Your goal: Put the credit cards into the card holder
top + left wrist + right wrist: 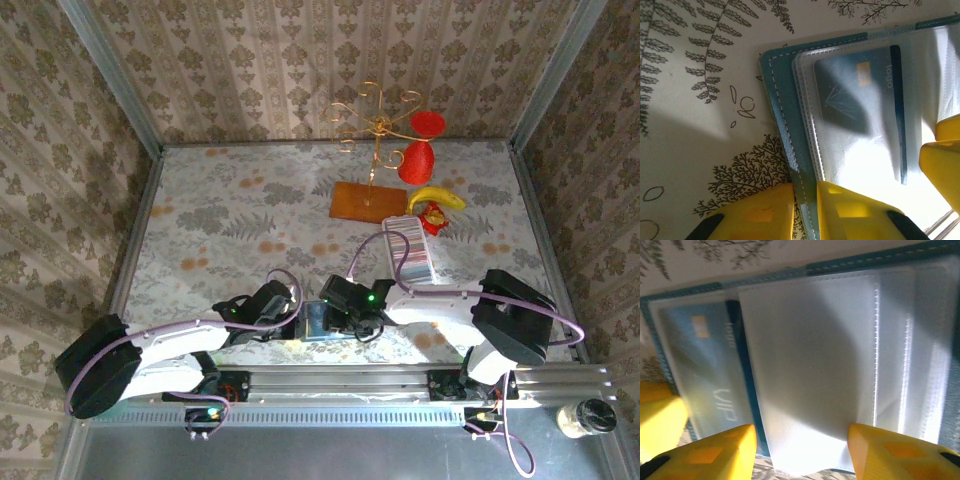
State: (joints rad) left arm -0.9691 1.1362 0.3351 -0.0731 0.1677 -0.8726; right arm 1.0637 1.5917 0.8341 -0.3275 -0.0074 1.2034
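An open card holder [316, 322] lies at the near edge of the tabletop [220, 230]. The left end effector [294, 320] is at its left side and the right end effector [338, 315] at its right. One credit card [860, 105] sits inside a sleeve of the holder. Behind and to the right lies a tray [410, 250]. Farther back is a board [365, 202], with a banana [437, 197] to its right.

Far end of the table has a gold wire stand [378, 125] on an orange-brown board [362, 203], with two red things [417, 160] beside it (cups maybe, hard to tell). There's a banana [437, 197], then a long whitish tray [410, 250] nearer. Leafy-print tablecloth [230, 220], jar [585, 418] off the front right corner.
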